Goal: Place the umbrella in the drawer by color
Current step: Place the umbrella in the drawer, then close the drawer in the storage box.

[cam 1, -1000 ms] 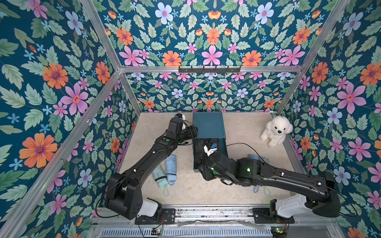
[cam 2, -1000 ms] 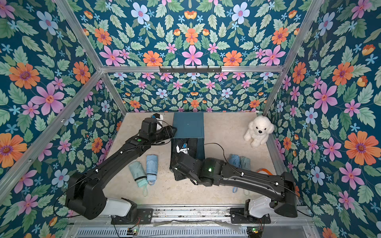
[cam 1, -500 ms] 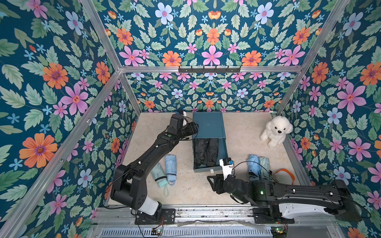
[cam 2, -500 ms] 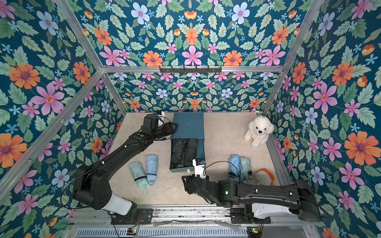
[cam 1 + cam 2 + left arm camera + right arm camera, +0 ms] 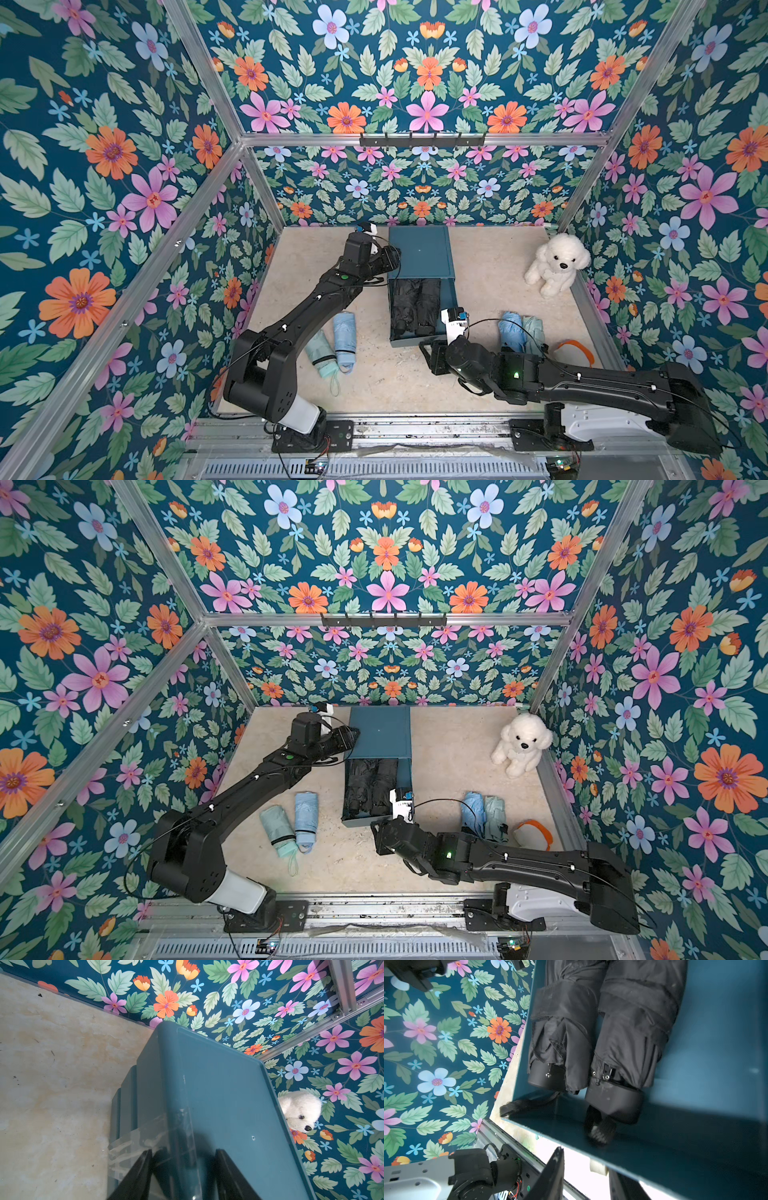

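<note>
Right fingers (image 5: 552, 1174) stand parted and empty just outside the pulled-out drawer (image 5: 716, 1043), where two black umbrellas (image 5: 633, 1022) lie side by side. Left fingers (image 5: 139, 1174) straddle the cabinet (image 5: 218, 1095) edge; gripping or not, I cannot tell. Pale umbrellas (image 5: 345, 336) lie on the floor.

2 blk umbrellas (image 5: 405, 305), 4 pale umbrellas (image 5: 345, 336), 1 drawer (image 5: 448, 297), 1 plushie (image 5: 557, 264).

Two folded black umbrellas (image 5: 405, 305) flat in pulled-out teal drawer (image 5: 411, 341)
</note>
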`<state>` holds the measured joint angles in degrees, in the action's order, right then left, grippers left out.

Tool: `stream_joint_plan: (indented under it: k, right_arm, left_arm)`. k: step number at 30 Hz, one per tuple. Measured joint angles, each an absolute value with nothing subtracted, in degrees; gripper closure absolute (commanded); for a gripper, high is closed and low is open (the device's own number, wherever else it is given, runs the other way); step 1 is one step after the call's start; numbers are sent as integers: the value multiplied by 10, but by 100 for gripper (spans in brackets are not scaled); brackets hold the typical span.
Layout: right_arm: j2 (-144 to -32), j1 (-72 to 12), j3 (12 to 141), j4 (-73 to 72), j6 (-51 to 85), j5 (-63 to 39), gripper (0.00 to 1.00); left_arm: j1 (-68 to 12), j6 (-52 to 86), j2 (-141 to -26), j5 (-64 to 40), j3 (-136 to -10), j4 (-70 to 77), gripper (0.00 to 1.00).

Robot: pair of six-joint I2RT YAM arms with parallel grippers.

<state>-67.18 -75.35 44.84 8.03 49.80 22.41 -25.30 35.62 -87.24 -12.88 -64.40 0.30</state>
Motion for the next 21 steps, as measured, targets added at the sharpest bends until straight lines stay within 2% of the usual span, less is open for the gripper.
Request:
stream_joint_plan:
  k: [2, 7, 10, 12, 21]
  right_arm:
    - [-672, -751, 447, 76, 498, 220, 60]
    - [-673, -740, 444, 76, 500, 206, 75]
    - [-673, -728, 444, 76, 500, 193, 88]
    - [-673, -721, 447, 77, 499, 186, 100]
    - [-673, -694, 462, 71, 493, 176, 100]
  left_arm:
    - [-255, 355, -870, -121, -641, 6, 48]
    - [-256, 354, -863, -118, -632, 11, 50]
    - [-256, 354, -860, -118, -630, 12, 50]
    - [-256, 353, -858, -118, -628, 12, 51]
    - [-261, 343, -855, -114, -624, 15, 53]
